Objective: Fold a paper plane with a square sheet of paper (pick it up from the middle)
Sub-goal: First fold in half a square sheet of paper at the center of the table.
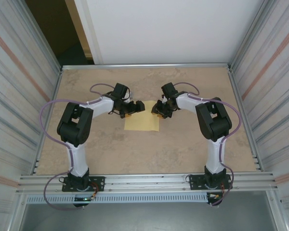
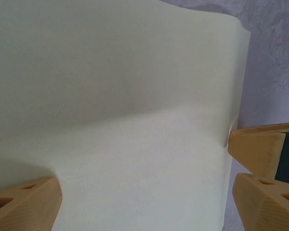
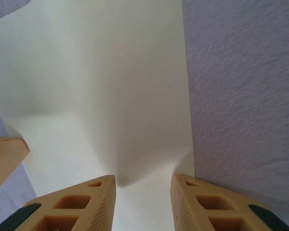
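Pale yellow square sheet of thin paper [image 1: 142, 122] lies at mid-worktop, on the beige mottled worktop [image 1: 183, 144], roughly midway between the two arms. Both arms reach inward to the middle of its left and right sides. The near part of the sheet lies flat. The middle part is under the tools, and the top view is too small to show whether that part is lifted.

Left tool [image 1: 136, 107] is at the sheet's left side, about midway along it. In the left wrist view the left tool [image 2: 147, 185] is spread wide: tan fingers sit at the bottom corners with the sheet [image 2: 135, 120] spanning the gap, bowed, a soft ridge across it. It is not pinched. A tan fingertip [image 2: 255, 149], which looks like the other arm's, touches the sheet's right edge.

Right tool [image 1: 159, 109] is at the right side, about midway along it. In the right wrist view the right tool [image 3: 143, 178] is partly spread, and the sheet [image 3: 111, 86] runs between the fingertips with a raised fold at the gap. The fingers are not pressed onto it. Bare worktop [image 3: 241, 96] shows to the right of the sheet.
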Controlling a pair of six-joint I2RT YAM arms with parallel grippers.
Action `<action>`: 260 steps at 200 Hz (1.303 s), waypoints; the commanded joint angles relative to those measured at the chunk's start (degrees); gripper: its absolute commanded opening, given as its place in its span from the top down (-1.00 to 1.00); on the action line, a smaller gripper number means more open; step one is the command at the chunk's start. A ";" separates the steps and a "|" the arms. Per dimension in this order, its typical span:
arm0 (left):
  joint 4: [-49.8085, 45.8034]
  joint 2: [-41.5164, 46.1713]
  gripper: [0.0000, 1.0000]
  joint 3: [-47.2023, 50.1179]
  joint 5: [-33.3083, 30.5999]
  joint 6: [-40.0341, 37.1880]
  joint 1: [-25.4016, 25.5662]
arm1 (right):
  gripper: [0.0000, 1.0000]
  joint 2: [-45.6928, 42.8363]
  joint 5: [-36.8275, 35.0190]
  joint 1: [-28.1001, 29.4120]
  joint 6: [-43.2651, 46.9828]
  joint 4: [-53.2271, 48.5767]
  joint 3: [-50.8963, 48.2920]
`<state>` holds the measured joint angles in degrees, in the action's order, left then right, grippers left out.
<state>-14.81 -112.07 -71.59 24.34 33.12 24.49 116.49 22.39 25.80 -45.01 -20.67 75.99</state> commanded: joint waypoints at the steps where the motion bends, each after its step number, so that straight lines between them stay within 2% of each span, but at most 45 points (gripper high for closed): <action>1: -1.89 -0.55 -0.84 2.33 -0.27 1.58 0.38 | 0.28 3.27 1.29 0.20 -2.07 -0.24 -0.05; 74: -1.47 0.37 -0.86 2.88 -0.19 1.82 0.38 | 0.34 5.33 4.83 0.74 -3.13 2.90 0.57; 102: -2.68 -0.27 -0.79 2.76 -1.09 0.66 0.38 | 0.35 6.32 5.46 1.61 -3.43 3.51 1.18; 178: -4.29 -0.03 -0.75 1.86 -1.50 -0.79 0.56 | 0.37 7.47 5.83 2.24 -3.68 3.92 1.53; 202: -4.70 -0.33 -0.62 0.98 -1.03 -0.86 0.81 | 0.38 7.46 6.21 2.42 -3.73 4.14 1.79; 260: -4.67 1.63 -0.15 -0.26 -0.26 -2.11 0.95 | 0.37 4.99 6.70 2.25 -3.60 5.48 0.99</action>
<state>-17.12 -111.55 -70.54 23.97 32.38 25.15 120.75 29.91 27.49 -47.59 -12.78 77.91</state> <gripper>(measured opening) 0.613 0.313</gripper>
